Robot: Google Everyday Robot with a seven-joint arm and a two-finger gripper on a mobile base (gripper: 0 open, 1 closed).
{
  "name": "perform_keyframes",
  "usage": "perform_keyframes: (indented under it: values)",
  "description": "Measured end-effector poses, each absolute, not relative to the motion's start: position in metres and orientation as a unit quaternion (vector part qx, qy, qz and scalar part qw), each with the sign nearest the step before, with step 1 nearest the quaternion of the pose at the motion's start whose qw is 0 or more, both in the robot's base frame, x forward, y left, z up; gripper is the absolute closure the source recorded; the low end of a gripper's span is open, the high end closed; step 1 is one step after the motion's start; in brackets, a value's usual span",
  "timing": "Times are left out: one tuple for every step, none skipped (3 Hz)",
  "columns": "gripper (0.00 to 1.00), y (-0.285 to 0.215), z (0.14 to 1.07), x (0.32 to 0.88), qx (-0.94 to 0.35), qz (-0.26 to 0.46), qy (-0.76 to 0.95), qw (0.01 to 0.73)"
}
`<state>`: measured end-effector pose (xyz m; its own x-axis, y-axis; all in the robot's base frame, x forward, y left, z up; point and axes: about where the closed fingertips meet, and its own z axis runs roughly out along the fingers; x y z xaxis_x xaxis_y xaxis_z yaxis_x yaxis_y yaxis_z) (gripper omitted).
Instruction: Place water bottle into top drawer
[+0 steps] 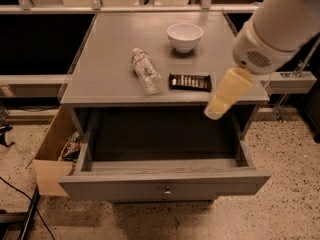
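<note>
White rounded arm (287, 21) (small slotted grille (258, 59)) tapering to a cream-yellow hand (217, 110) above the top drawer (165, 185), right side.

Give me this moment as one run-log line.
water bottle: lying on cabinet top, left of candy bar | top drawer: pulled open | hand: above cabinet's front right corner, apart from bottle
</note>
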<state>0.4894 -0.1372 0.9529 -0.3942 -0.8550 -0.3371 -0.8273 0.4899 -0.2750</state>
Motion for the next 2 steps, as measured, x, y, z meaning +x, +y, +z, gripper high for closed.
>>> perform_keyframes:
  values:
    - [0.00, -0.114, 0.947, 0.521, -0.479, -0.015, 0.843, 0.245]
    - [0.00, -0.081, 0.940, 0.562, -0.454, -0.008, 0.850, 0.268]
